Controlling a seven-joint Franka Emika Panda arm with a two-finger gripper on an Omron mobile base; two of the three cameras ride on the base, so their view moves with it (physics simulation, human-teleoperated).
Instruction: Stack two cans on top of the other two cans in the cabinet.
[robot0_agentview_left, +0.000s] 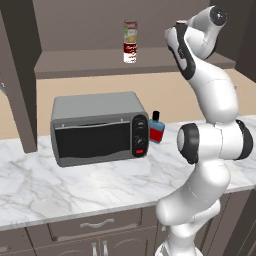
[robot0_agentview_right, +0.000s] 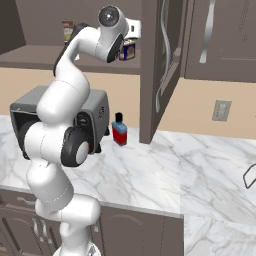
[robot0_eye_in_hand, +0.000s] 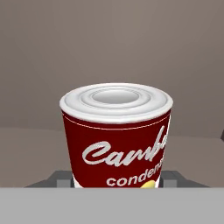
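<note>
In the hand view my gripper (robot0_eye_in_hand: 116, 179) is shut on a red-over-white can (robot0_eye_in_hand: 116, 140), held upright, with one dark fingertip on each side of its middle. On the cabinet shelf (robot0_agentview_left: 85, 62) a cream-green can (robot0_agentview_left: 130, 30) stands stacked on the twin red-and-white can (robot0_agentview_left: 130, 52). In the right base view the blue-and-yellow can (robot0_agentview_right: 128, 51) stands on the shelf just below the white hand. The cream-green can (robot0_agentview_right: 67, 31) shows further left behind the arm. I cannot tell whether the held can touches the blue one.
A grey microwave (robot0_agentview_left: 97, 127) sits on the marble counter (robot0_agentview_left: 75, 190) under the shelf, with a small blue-and-red bottle (robot0_agentview_left: 156, 128) beside it. The cabinet's open door (robot0_agentview_right: 162, 65) hangs to the right of the hand. Brown drawer fronts (robot0_agentview_left: 95, 225) run below the counter.
</note>
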